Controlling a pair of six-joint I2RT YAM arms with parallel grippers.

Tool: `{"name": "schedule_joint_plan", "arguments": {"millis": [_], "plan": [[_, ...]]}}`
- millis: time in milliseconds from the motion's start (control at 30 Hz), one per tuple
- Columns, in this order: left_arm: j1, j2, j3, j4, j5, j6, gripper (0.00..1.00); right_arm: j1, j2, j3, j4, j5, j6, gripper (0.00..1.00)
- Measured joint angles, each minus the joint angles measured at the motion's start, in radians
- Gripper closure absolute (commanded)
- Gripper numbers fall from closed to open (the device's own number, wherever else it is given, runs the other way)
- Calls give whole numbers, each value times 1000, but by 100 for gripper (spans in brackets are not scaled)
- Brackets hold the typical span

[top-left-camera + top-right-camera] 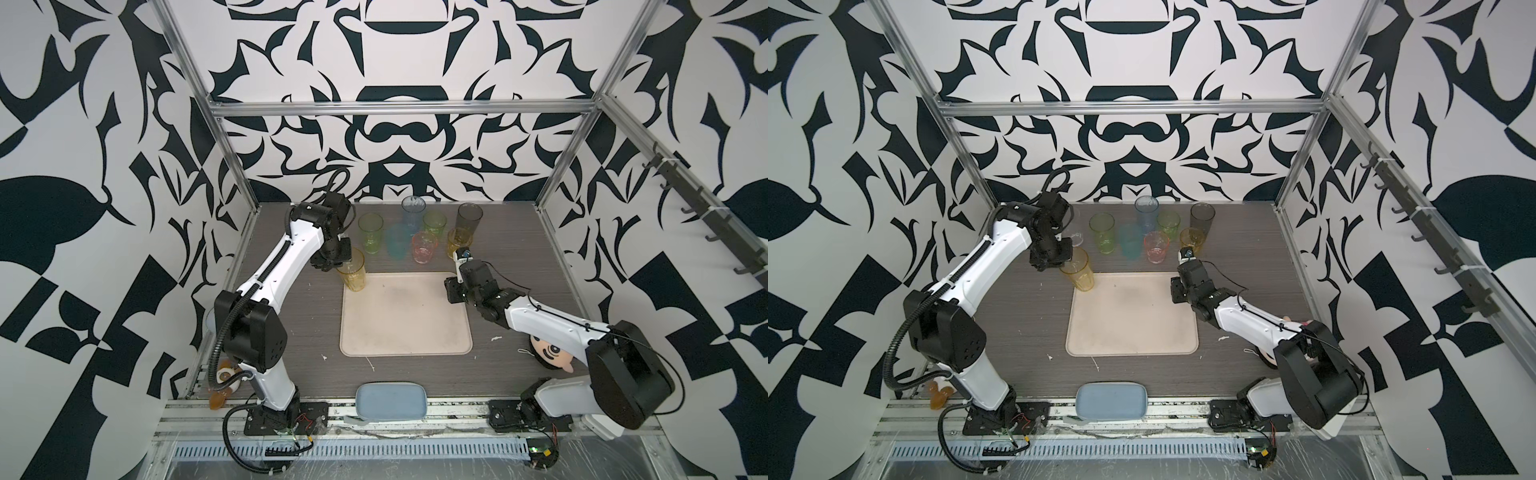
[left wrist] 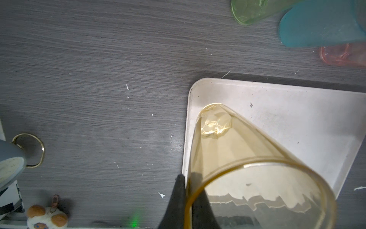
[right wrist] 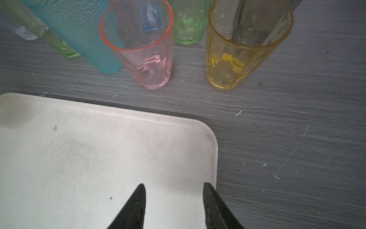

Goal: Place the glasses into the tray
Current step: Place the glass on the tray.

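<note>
amber tumbler (image 2: pixel 237 150) pinched at rim by left hand (image 2: pixel 188 178), at tray (image 2: pixel 297 123) corner, right hand (image 3: pixel 173 184) spread

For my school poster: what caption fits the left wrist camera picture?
The left gripper pinches the rim of an amber tumbler over a corner of the cream tray.
</note>
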Motion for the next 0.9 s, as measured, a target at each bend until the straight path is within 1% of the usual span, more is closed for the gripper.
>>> {"name": "schedule_joint_plan", "arguments": {"millis": [300, 900], "plan": [[-19, 67, -4, 28, -9, -27, 97, 0, 0, 2, -4, 0, 0, 50], [-23, 132, -4, 45, -37, -51, 95, 0, 27, 15, -11, 0, 1, 50]]}}
